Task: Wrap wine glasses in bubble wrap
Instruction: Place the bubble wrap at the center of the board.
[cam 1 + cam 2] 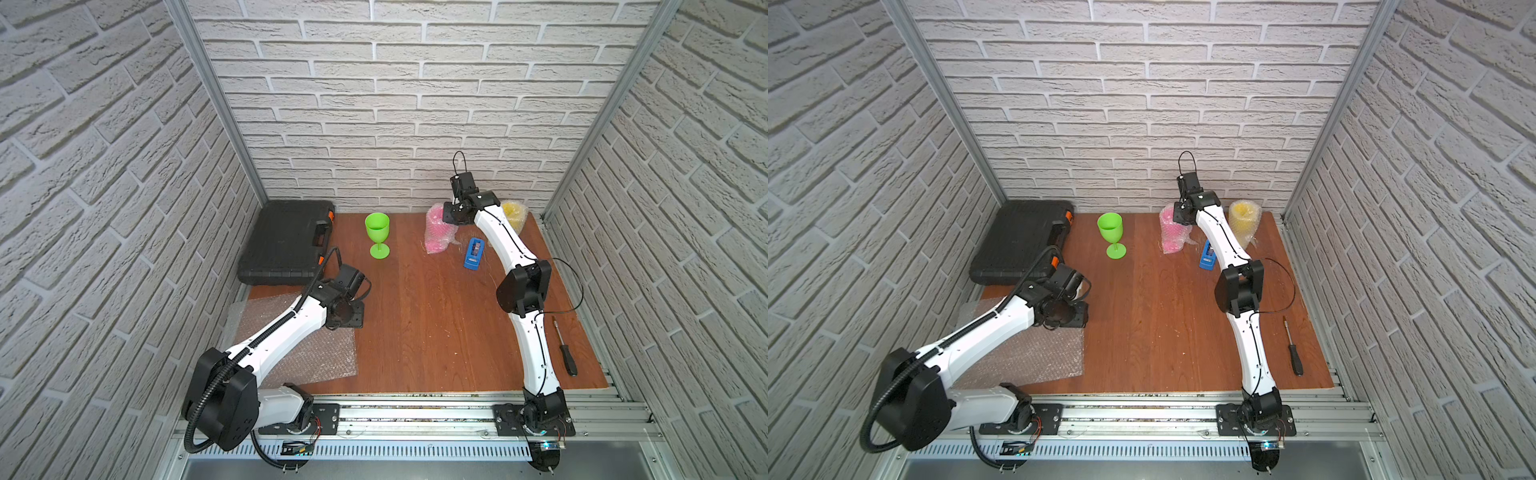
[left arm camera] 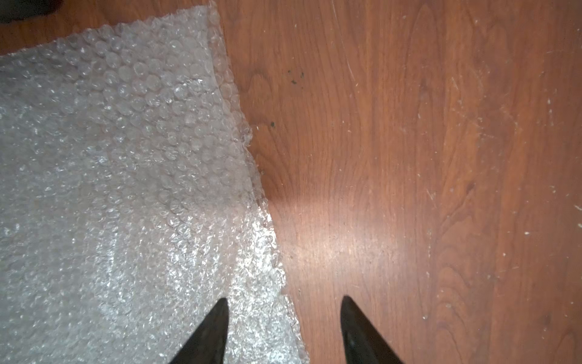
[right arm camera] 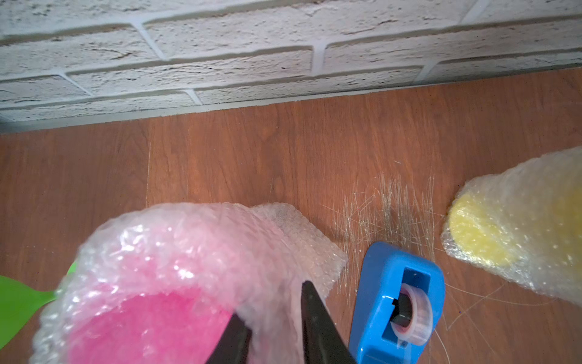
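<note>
Pink goblet (image 1: pixel 436 235), yellow goblet (image 1: pixel 1244 222) wrapped; green goblet (image 1: pixel 377 235) is bare. Left jaws apart above spare sheet (image 1: pixel 324 357); right jaws slightly apart astride pink's wrap (image 3: pixel 189 239).

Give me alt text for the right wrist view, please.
The right gripper has its black jaws slightly apart astride the rim of a hot pink plastic goblet wrapped in clear bubble wrap. Beside it sit a blue plastic tape dispenser and a bubble-wrapped neon yellow goblet on the brown wooden table.
</note>
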Robot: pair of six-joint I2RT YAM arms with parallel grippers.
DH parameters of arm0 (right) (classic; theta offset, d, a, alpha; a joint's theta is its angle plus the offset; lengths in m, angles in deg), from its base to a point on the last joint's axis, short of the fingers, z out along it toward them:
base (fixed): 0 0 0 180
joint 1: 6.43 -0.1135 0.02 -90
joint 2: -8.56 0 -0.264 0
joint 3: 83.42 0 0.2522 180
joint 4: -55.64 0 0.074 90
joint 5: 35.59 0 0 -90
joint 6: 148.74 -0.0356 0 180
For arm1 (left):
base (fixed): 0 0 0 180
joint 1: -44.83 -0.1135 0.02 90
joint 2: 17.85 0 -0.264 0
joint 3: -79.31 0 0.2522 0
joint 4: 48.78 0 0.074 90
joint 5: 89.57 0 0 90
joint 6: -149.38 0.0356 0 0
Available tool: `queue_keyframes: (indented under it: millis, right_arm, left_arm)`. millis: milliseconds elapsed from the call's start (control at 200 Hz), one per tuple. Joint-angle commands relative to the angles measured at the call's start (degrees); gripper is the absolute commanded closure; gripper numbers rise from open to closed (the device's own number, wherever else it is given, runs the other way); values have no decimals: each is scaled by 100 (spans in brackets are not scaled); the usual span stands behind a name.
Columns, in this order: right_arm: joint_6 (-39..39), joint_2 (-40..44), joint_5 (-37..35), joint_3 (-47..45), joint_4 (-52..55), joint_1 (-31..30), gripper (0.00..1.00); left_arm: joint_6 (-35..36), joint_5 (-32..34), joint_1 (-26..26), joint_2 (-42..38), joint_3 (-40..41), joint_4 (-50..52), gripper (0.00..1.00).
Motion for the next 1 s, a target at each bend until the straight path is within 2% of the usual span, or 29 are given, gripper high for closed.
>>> queue_keyframes:
  millis: [0,330,705,790,995]
  right_arm:
    - [-25,406,23,-30,-351,-37,66]
    - [10,920,-21,-28,-492,-37,56]
    - [54,1346,129,-84,-185,-50,54]
    - [98,1673,332,-435,-217,-70,54]
    - [54,2840,524,-1926,-572,-151,54]
  left_arm:
    - [-36,-48,-48,47,28,-41,44]
    - [8,-117,-170,155,53,39,47]
    - [-48,-460,-299,621,266,-106,51]
    - [-147,-440,-314,955,275,-116,55]
    - [-195,-388,-364,1612,328,-363,65]
